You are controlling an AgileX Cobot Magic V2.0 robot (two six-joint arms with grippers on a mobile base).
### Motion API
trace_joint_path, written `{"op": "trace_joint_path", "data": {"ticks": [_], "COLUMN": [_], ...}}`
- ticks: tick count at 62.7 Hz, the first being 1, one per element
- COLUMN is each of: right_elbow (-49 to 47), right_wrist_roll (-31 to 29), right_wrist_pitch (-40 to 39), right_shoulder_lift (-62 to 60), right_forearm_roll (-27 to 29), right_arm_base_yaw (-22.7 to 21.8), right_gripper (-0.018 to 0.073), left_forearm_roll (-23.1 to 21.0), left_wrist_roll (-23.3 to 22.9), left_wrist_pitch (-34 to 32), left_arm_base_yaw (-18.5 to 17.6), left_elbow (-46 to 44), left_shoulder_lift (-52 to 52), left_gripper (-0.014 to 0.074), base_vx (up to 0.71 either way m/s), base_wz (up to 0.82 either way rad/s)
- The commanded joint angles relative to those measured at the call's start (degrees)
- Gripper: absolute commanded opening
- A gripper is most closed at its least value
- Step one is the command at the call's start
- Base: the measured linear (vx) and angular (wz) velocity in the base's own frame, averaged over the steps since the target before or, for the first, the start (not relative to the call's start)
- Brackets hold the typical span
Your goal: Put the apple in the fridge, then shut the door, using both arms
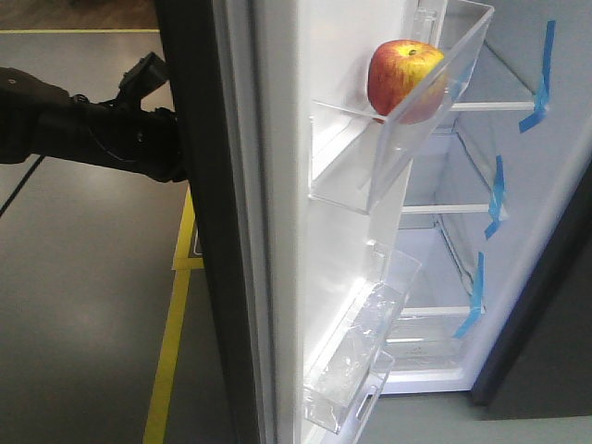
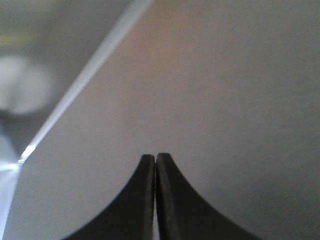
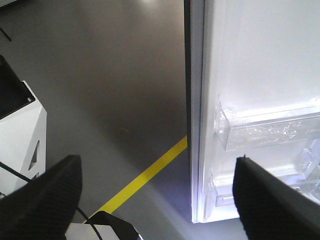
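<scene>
The apple sits in the upper clear bin of the open door. The left gripper, jaws pressed together, faces the door's grey outer side. The right gripper hangs with jaws wide apart near the door's edge.

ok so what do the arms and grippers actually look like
The left arm is bulky and black, with a thin black cable trailing off it. The left gripper has two smooth black fingers that curve to narrow tips. The right gripper has broader black fingers with a fine, grainy texture.
</scene>
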Motion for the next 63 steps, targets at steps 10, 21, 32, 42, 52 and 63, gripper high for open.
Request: {"op": "trace_joint_path", "data": {"ticks": [10,21,32,42,52,63], "right_elbow": [-1.30,-1.30,-1.30,-1.30,-1.30,-1.30], "right_wrist_roll": [-0.09,-0.09,-0.09,-0.09,-0.09,-0.09], "right_wrist_pitch": [-3.06,-3.06,-3.06,-3.06,-3.01,-2.87], "right_shoulder_lift": [0.76,0.76,0.76,0.76,0.76,0.76], "right_forearm_roll": [1.59,1.59,1.59,1.59,1.59,1.59], "right_arm_base_yaw": [0.07,0.07,0.07,0.07,0.07,0.07], "right_gripper": [0.0587,0.0587,0.0587,0.0587,0.0587,0.0587], "left_forearm_roll": [-3.77,-3.77,-3.77,-3.77,-3.77,-3.59], "left_wrist_roll": [0.38,0.38,0.38,0.38,0.38,0.38], "left_wrist_pitch": [-2.17,-4.59,-6.11,-8.30,-10.51,-13.69], "left_arm_base_yaw": [-5.26,-9.50,-13.63,-17.81,-22.47,-27.50], "left_elbow": [-1.68,-1.68,-1.68,-1.68,-1.68,-1.68], "left_shoulder_lift": [-3.40,-3.21,-3.08,-3.08,-3.04,-3.04], "left_gripper": [-0.0006,-0.0006,-0.0006,-0.0006,-0.0006,-0.0006], "base_vx": [0.00,0.00,0.00,0.00,0.00,0.00], "base_wz": [0.00,0.00,0.00,0.00,0.00,0.00]}}
